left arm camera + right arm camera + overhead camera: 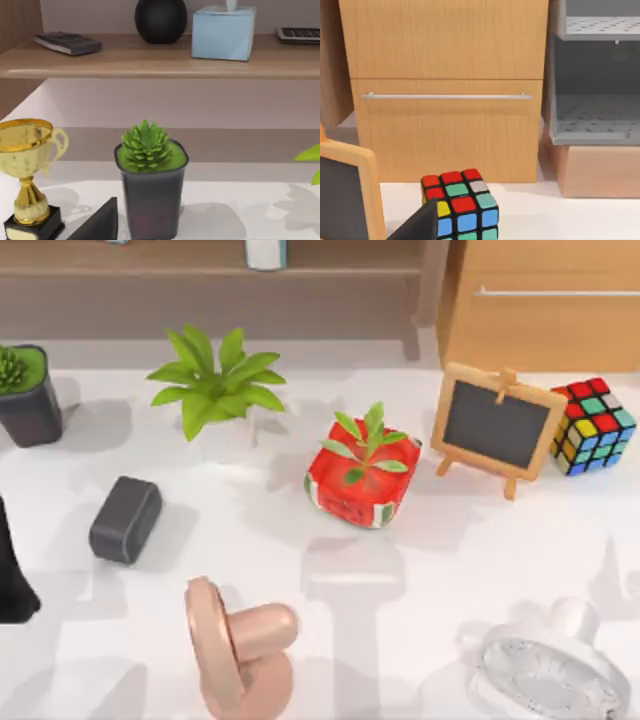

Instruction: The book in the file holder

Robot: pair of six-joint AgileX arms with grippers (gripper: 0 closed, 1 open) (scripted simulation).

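Teal-blue hardcover book: location cannot be told from these views, so no grasp point can be logged yet. Grey perforated file holder [594, 117] stands on a pale wooden block beside the light wooden drawer cabinet [445, 95], off the back right of the white table [450, 570]; its open tiers face the table, which I judge suits sliding a book in from the front. Just in front of the cabinet sits the multicoloured puzzle cube [592, 426], with the small wood-framed chalkboard easel [497, 427] just beside it on its left, upright on its legs. Right gripper [417, 225] hangs low in front of the cube, looking toward the cabinet; open or closed, cannot tell, and nothing is seen in its grasp. Toward the table's middle: red watermelon-patterned pot with a green sprig [363, 480]; behind it to the left, a broad-leaved green plant [215, 385]. Dark grey rounded box [125, 520] lies on the left, a pink ring-and-cylinder object [240, 645] near the front, and a clear round fan-like object [545, 670] at front right. Left gripper [97, 222] sits at the left edge, aimed past the green succulent in a dark square pot [150, 185] and a gold trophy [27, 165]; its state cannot be told either. Judgement: both arms appear parked, and the task looks unstarted.
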